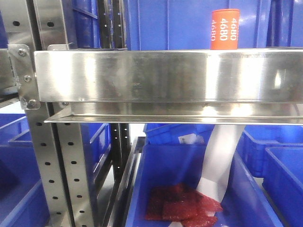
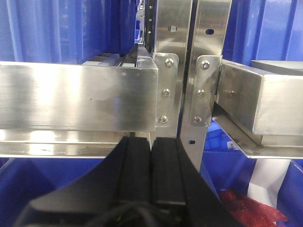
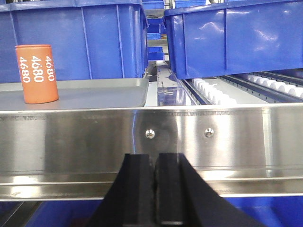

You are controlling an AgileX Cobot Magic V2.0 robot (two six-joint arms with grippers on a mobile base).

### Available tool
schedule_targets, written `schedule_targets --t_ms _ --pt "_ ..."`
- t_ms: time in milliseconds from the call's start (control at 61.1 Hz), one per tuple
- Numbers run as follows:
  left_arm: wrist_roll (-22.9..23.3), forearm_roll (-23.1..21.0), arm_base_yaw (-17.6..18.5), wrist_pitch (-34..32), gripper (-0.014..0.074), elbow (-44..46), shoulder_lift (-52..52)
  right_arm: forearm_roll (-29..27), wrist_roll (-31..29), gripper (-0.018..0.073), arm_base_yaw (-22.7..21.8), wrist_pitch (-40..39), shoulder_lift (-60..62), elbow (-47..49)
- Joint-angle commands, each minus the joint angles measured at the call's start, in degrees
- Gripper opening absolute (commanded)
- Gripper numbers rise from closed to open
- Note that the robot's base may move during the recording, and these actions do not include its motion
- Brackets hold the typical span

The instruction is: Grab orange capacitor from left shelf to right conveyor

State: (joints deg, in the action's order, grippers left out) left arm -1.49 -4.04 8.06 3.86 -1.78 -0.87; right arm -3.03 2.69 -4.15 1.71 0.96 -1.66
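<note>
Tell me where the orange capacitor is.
The orange capacitor stands upright on the grey tray behind the rail of the left shelf: upper right in the front view, far left in the right wrist view.

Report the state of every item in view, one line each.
orange capacitor: upright on the grey tray, not gripped.
left gripper: shut, empty.
right gripper: shut, empty, low in front of the left shelf rail.
left shelf: bearing the tray and the capacitor.
lower blue bin: open-topped, with red packets inside.
</note>
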Motion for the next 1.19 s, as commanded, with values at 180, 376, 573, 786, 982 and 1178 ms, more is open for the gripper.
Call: schedule_targets --t_ms 180,376,573,786,982,1178 --pt "0.09 -0.20 0.18 -5.21 -0.0127 0.20 -0.50 -0.15 -0.32 0.0057 -0.35 -5.04 0.46 0.26" --pt "0.09 -0.20 0.18 -5.21 -0.0127 0.20 -0.50 -0.15 -0.32 0.0057 -0.35 -5.04 0.46 0.26" --pt "0.09 -0.20 0.18 -5.21 -0.0127 0.20 -0.50 -0.15 -0.32 0.0057 -0.34 -5.97 0.46 0.26" --pt "0.09 -0.20 0.18 -5.21 -0.0127 0.20 -0.50 -0.15 -0.32 0.0057 -0.34 -8.12 0.46 0.26" --pt "0.09 -0.20 0.18 -5.21 -0.0127 0.20 -0.50 -0.15 0.20 0.0057 -0.28 -8.56 0.41 3.59" --pt "0.09 -0.20 0.18 -5.21 -0.0127 0.20 -0.50 -0.15 0.22 0.0062 -0.25 3.05 -6.80 19.27"
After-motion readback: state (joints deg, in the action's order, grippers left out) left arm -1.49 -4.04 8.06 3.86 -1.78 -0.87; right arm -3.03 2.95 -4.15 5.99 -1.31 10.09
